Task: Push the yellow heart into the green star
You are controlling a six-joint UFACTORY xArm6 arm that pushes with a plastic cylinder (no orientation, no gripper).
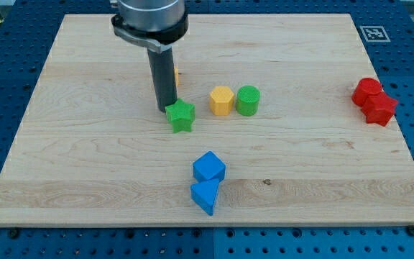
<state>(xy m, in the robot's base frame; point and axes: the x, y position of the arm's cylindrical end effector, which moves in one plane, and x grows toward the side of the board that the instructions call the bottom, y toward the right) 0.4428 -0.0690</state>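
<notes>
Rod end, my tip [165, 108], rests on the worktop [85, 158] just at the upper-left edge of the green star [181, 116]; it is a bare tool with no jaws. Only a yellow sliver, the yellow heart [176, 78], peeks out behind the rod's right side, toward the view's top from the star.

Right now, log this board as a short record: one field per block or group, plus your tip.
tip: my tip is at the upper left edge of the green star
green star: left of centre, touching or almost touching the rod
yellow heart: mostly hidden behind the rod; only a yellow sliver shows
yellow hexagon: right of the star, beside the green cylinder
blue blocks: two, touching, near the view's bottom
red blocks: two, touching, at the view's right
</notes>
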